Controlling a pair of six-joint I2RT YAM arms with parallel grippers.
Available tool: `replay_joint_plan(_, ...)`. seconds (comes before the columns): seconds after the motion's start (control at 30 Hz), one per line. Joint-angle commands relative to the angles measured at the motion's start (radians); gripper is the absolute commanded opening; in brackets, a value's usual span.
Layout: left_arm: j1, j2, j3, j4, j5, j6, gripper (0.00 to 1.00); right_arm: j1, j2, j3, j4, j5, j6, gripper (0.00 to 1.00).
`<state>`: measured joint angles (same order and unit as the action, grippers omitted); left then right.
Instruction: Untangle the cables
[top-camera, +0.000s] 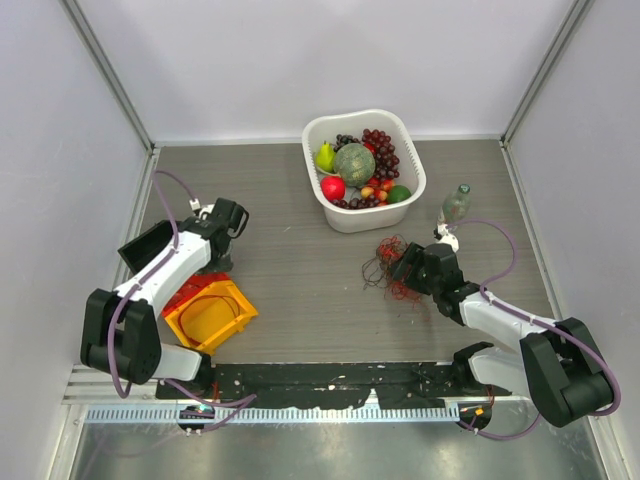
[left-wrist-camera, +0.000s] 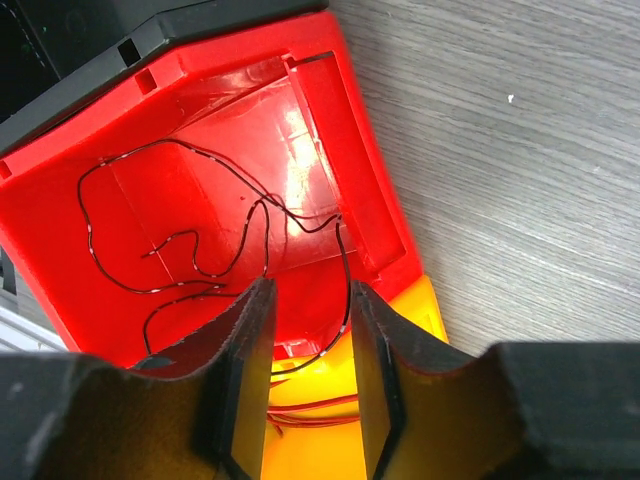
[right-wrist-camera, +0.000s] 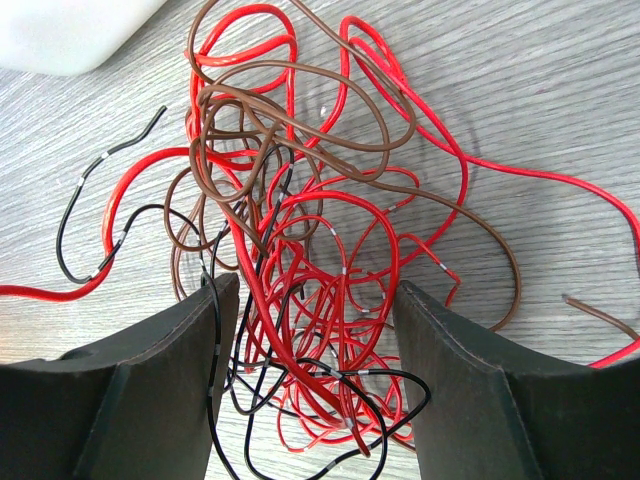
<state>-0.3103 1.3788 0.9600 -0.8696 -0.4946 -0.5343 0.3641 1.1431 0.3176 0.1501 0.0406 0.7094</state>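
1. The bench is looking smooth, so the whole knot may be sliding along instead of loosening when one strand is pulled.
2. The red tray under the left pincer is holding one black wire. Those released jaws are straddling it and risk dragging it out.
3. The cables are lying between and ahead of the released right pincer. Clenching here is likely catching many strands and tightening the tangle.

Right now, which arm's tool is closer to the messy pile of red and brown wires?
Right. The right tool hangs open directly over the wire pile; the left tool is far across the table, above a red bin.
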Motion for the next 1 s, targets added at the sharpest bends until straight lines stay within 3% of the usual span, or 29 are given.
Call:
replay_joint_plan(0.0, -0.004, 0.023, 0.031, -0.014, -0.042, -0.010, 0.38, 0.001, -0.005, -0.020, -0.049, -0.022, -0.008, 0.68)
replay_joint_plan(0.17, -0.004, 0.072, 0.048, -0.022, -0.042, -0.010, 0.39, 0.001, -0.013, -0.022, -0.052, -0.010, -0.010, 0.68)
replay_joint_plan(0.33, -0.004, 0.036, 0.043, 0.014, -0.064, -0.023, 0.16, 0.001, -0.034, -0.029, -0.050, -0.015, -0.005, 0.68)
replay_joint_plan(0.47, -0.004, 0.014, 0.059, 0.034, -0.055, -0.042, 0.14, 0.001, -0.023, -0.028, -0.049, -0.021, -0.005, 0.68)
replay_joint_plan(0.67, 0.003, -0.009, 0.068, 0.046, -0.088, -0.061, 0.00, 0.001, -0.028, -0.028, -0.050, -0.015, -0.005, 0.68)
replay_joint_plan(0.77, 0.042, -0.055, 0.051, 0.090, -0.066, -0.049, 0.00, 0.001, -0.034, -0.031, -0.052, -0.018, -0.005, 0.68)
replay_joint_plan(0.97, 0.219, -0.149, -0.033, 0.219, 0.082, -0.068, 0.00, 0.001, -0.029, -0.031, -0.049, -0.018, -0.007, 0.68)
